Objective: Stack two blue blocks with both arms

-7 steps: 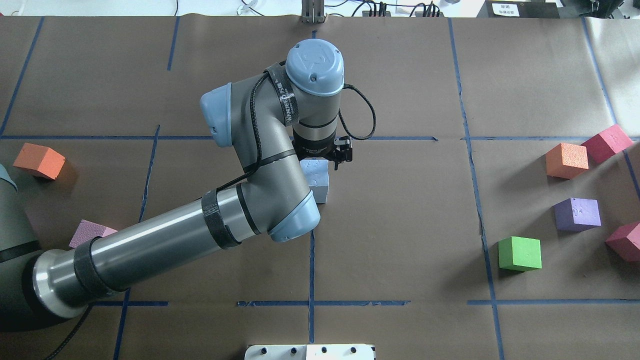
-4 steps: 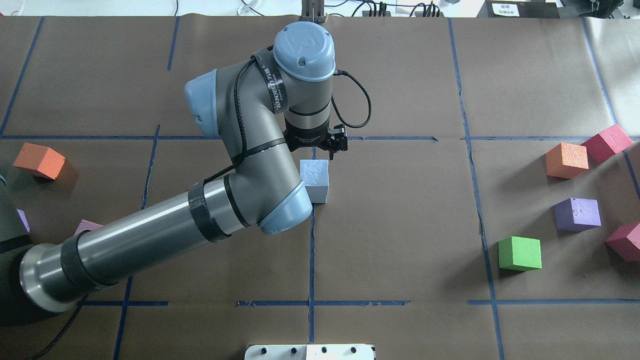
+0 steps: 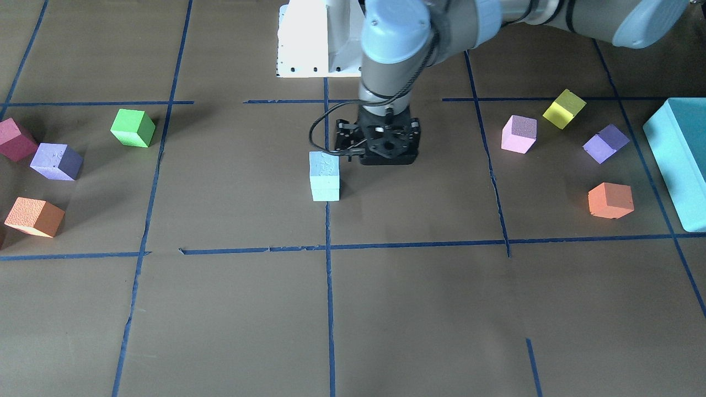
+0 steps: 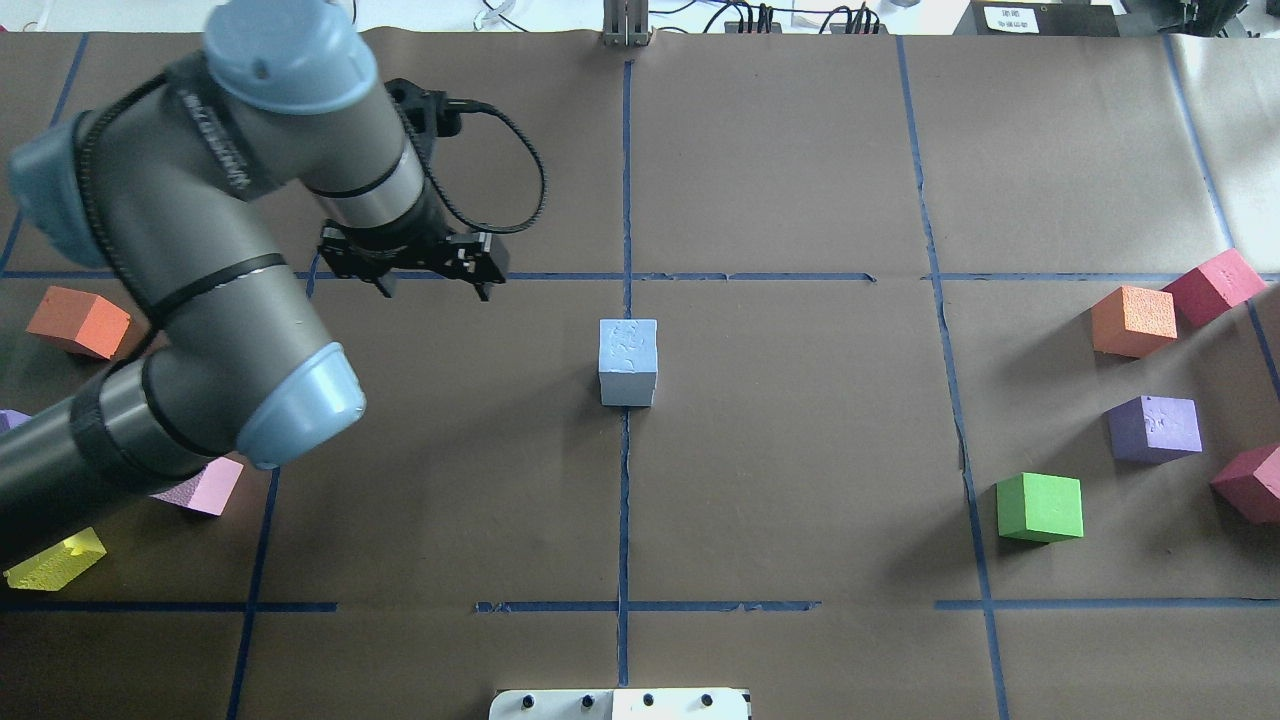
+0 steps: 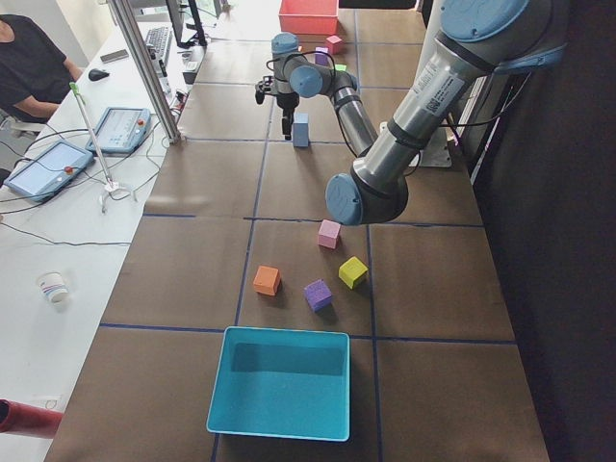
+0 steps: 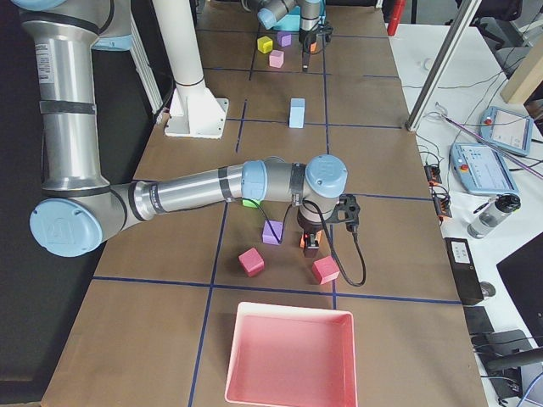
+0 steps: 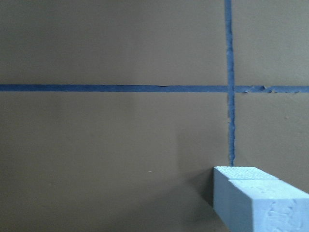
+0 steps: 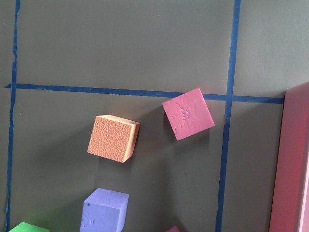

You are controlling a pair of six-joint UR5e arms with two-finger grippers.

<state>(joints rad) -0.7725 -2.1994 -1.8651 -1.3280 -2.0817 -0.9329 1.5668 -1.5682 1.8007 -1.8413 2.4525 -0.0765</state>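
The overhead camera sits behind the robot, looking forward and down across the tabletop (image 4: 800, 450). The front-facing one looks steeply down from the opposite edge, with the pedestal (image 3: 309, 38) at its top. Both share the stacked blue blocks (image 4: 628, 360), midway between the ends. Side cameras look along from each end, high and far. The left wrist camera sits low beside those blocks; the right wrist camera looks straight down on an orange cube (image 8: 114, 137).

You won't find a word here that can be read. The black strap (image 4: 215, 150) on the left arm (image 4: 230, 300) carries white lettering, too small to make out. Beyond the worktop's far edge, near its right corner, a white label (image 4: 1010, 18) on a dark box (image 4: 1070, 20) is printed but illegible.
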